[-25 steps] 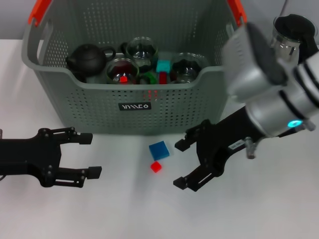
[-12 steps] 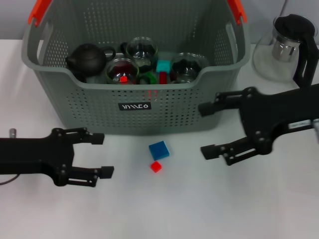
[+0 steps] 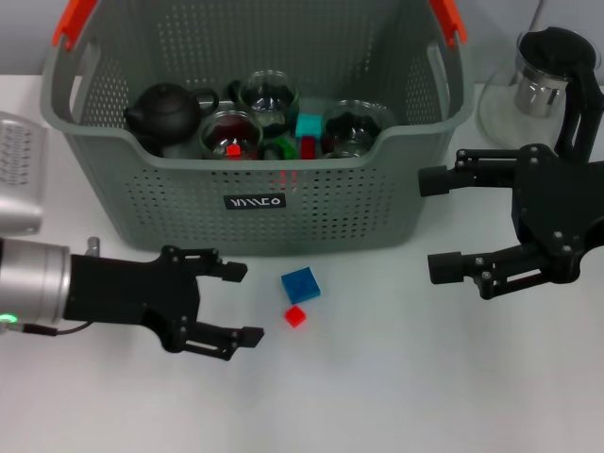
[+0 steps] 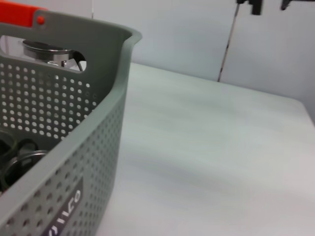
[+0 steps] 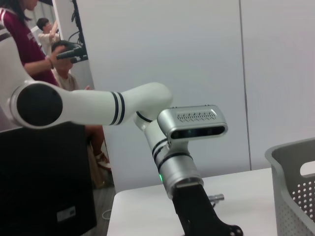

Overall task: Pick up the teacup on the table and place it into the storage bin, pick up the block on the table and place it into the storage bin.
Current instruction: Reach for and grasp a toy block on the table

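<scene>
**Left gripper lines up on the blocks**

With its jaws spread wide and nothing between them, the left gripper (image 3: 236,304) sits low over the table just beside the two loose blocks, fingertips pointing at them. The red block (image 3: 295,316) lies nearest, close to the lower fingertip; the blue block (image 3: 301,284) sits just behind it, close to the bin's front wall. To take one cleanly, I judge the gripper should advance until a single block lies between the fingers, then close squarely on flat faces; the two blocks sit so near each other that a careless approach could nudge the second away.

The right gripper (image 3: 437,225) hangs spread and empty off the bin's right corner, well apart from the blocks.

The bin (image 3: 311,208) stands behind, already holding glass cups, a dark teapot and small blocks. A glass pot (image 3: 547,85) stands at the far right. No teacup shows on the table.
</scene>
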`<state>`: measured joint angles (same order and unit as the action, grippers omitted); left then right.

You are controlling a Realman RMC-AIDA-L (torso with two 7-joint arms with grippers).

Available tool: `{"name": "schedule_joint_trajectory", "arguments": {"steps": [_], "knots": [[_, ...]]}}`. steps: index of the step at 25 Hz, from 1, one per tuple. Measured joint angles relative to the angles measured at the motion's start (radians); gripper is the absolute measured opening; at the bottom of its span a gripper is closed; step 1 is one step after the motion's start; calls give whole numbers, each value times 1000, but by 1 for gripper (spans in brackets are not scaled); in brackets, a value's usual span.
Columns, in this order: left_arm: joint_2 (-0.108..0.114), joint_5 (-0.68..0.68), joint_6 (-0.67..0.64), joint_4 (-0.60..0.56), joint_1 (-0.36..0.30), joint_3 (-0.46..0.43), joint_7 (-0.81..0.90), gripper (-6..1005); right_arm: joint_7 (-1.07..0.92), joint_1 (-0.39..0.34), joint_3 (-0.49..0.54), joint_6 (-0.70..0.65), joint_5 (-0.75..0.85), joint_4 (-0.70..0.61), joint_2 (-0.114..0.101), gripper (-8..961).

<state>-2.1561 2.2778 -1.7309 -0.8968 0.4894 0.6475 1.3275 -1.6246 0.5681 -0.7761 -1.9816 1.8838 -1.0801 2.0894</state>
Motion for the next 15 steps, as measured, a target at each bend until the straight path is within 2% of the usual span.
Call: {"name": "schedule_joint_trajectory", "arguments": {"steps": [3, 9, 15], "knots": [[-14, -4, 32, -6, 5, 17, 3, 875, -19, 2, 5, 0, 0, 0, 0, 945], [-12, -3, 33, -29, 21, 56, 34, 875, -53, 13, 15, 4, -1, -5, -10, 945], [-8, 3, 25, -168, 10, 179, 168, 875, -84, 23, 23, 3, -2, -8, -19, 944]]}}
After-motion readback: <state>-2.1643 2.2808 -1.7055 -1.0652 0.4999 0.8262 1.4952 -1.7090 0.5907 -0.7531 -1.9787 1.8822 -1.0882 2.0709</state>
